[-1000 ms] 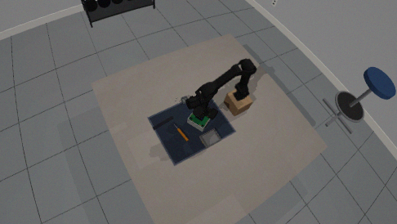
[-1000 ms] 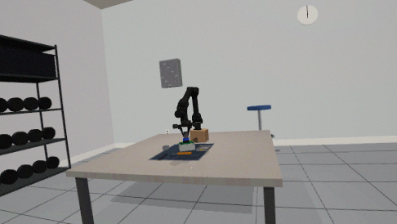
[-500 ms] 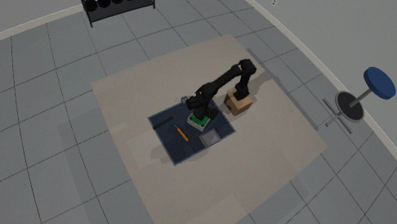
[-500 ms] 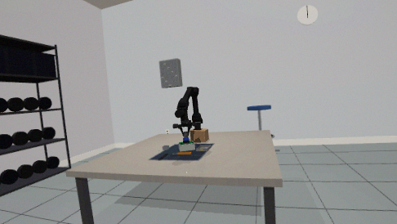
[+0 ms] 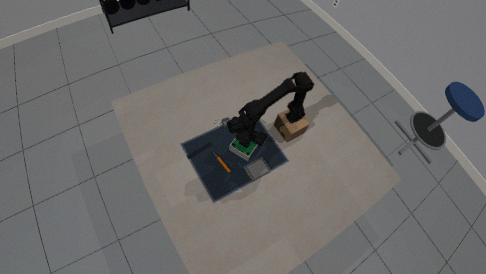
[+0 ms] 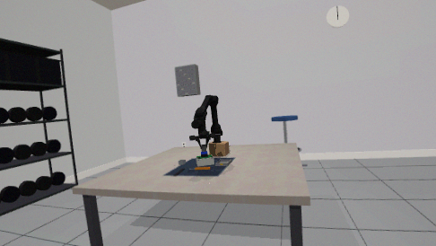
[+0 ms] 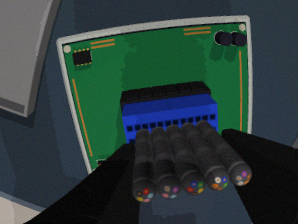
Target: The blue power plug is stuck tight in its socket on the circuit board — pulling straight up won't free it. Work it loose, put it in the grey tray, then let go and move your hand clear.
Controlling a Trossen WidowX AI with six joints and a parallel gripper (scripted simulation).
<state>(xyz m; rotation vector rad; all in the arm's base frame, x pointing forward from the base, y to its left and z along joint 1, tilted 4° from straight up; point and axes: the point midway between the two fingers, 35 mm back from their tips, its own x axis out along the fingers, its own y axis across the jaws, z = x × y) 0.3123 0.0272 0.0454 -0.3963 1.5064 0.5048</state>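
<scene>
A pale grey wall [image 5: 425, 55] [image 6: 251, 67] is edged at its foot by an off-white skirting board [image 5: 367, 82] [image 6: 359, 155]. In the exterior view, a round white wall clock [image 6: 343, 18] is hung at one o'clock, and a speckled grey rectangular panel [image 6: 187, 81] is fixed towards eleven o'clock. At nine o'clock, black round weights [image 6: 21, 152] are carried by a black metal rack [image 6: 68, 112]. A stool with a round blue seat [image 5: 464, 101] [image 6: 284, 118] is placed at three o'clock in the top view. The floor [image 5: 65, 175] [image 6: 368, 215] is covered with large grey tiles, and soft shadows are thrown under the beige table with dark legs [image 5: 320, 200] [image 6: 269, 180].
</scene>
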